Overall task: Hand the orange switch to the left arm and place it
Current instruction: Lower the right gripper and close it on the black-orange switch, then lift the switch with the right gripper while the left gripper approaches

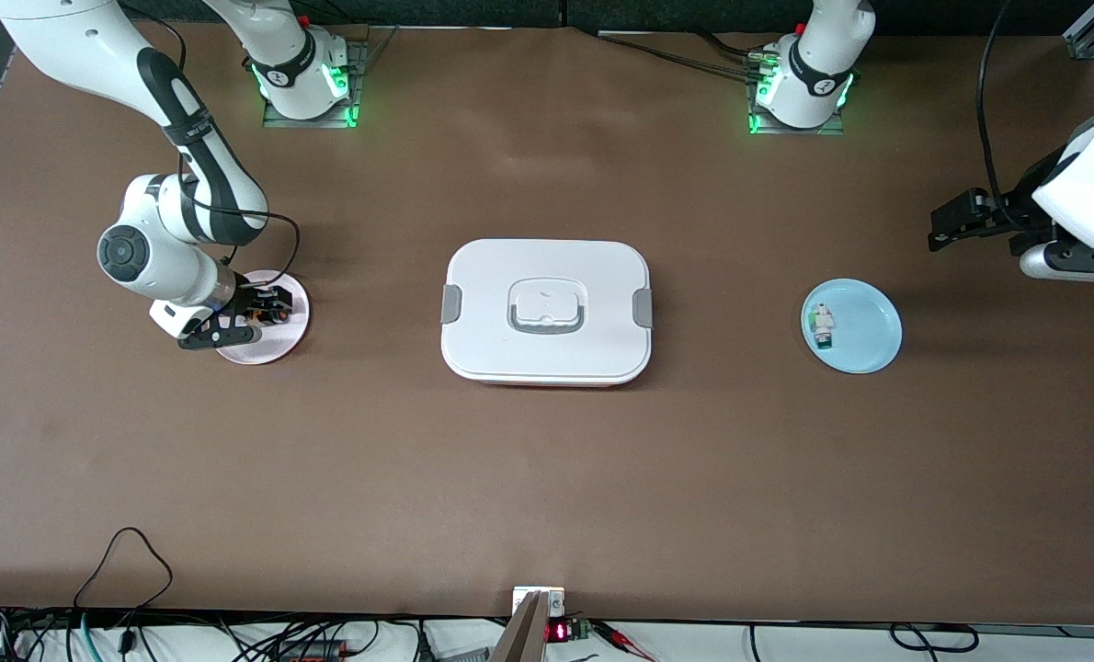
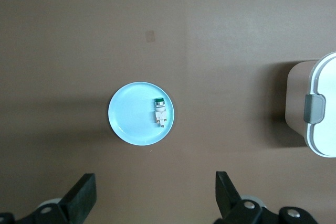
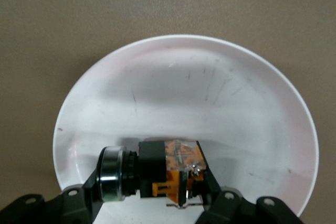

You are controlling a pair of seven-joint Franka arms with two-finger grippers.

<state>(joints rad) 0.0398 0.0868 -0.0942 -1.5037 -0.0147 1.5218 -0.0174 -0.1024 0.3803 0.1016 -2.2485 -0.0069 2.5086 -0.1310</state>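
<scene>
Brown tabletop (image 1: 547,478): the right hand (image 1: 267,308) is down on the pink plate (image 1: 276,345); the box (image 1: 547,311) sits mid-table; the left hand (image 1: 956,221) waits.

Left wrist view: left hand's fingers (image 2: 81,195) spread wide above the blue plate (image 2: 128,121) with its white-and-green switch (image 2: 160,113).

Right wrist view: right hand clamped on the orange switch (image 3: 168,170) on the plate. This looks like the pick-up step; next comes lifting clear around the box.

Even overhead light, soft shadows

Front camera overhead; wrist cameras look down.
</scene>
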